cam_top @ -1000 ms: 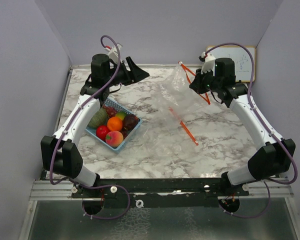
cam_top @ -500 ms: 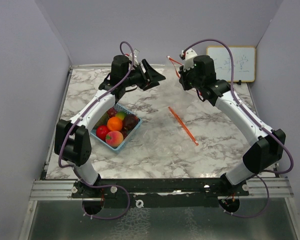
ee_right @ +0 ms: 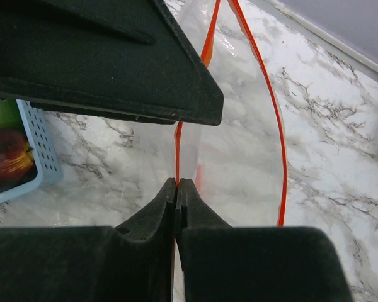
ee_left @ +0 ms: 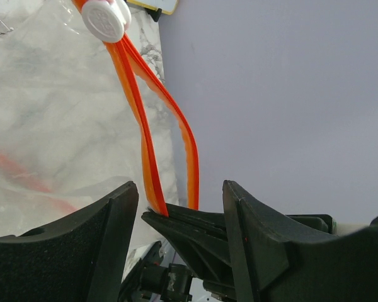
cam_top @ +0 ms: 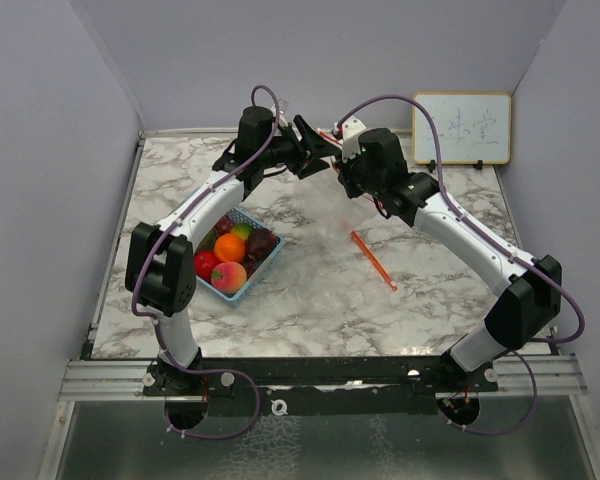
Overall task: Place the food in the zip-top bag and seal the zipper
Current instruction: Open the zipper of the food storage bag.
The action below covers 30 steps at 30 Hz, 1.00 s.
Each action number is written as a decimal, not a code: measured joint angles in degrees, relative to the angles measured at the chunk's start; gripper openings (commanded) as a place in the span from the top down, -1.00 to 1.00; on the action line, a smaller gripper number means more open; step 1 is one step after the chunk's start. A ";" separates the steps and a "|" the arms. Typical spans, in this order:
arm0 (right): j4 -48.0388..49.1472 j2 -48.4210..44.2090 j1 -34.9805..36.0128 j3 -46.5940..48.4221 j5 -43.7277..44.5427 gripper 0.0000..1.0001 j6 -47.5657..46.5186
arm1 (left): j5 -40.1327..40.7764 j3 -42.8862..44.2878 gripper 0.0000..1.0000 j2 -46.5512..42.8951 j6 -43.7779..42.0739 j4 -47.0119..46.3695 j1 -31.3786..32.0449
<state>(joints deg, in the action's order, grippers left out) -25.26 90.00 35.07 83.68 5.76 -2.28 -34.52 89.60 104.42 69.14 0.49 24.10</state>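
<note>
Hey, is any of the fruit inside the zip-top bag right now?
No, all the fruit sits in the blue basket, and the clear bag looks empty.

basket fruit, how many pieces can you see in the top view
6 show: orange in the middle, peach nearest, red apple on its left, dark purple fruit on the right, a yellow-green piece and red grapes at the far end. The left arm may hide more.
</note>
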 measured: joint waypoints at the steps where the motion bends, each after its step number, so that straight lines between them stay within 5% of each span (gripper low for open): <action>1: 0.00 0.00 0.13 -0.11 -0.02 0.96 0.00 | 0.09 0.11 -0.13 0.02 -0.02 0.04 0.07; 11: 0.04 -0.02 1.51 -0.24 -0.02 0.96 -0.04 | 2.12 3.63 -0.04 3.08 -2.91 5.29 1.92; 18: -0.02 -0.22 2.08 -0.24 0.11 0.96 -0.22 | 4.24 3.63 0.96 3.15 -6.05 9.86 2.23; 20: -0.04 -0.22 2.10 -0.24 0.15 0.94 -0.22 | 4.59 3.67 1.00 3.15 -6.64 10.45 2.23; 21: -0.02 -0.22 2.12 -0.24 0.15 0.90 -0.20 | 4.68 3.67 1.00 3.17 -7.13 10.78 2.23; 24: -0.13 -0.24 2.12 -0.24 0.15 0.34 -0.11 | 5.51 3.78 1.00 3.17 -8.39 11.58 2.23; 30: -3.58 -0.44 2.12 5.40 0.28 0.04 0.70 | 9.35 7.13 1.00 5.18 -13.81 16.57 2.12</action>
<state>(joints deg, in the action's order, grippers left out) -28.84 89.56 37.19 89.08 6.04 -1.58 -25.17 96.73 109.60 55.33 17.06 26.22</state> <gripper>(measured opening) 0.410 0.015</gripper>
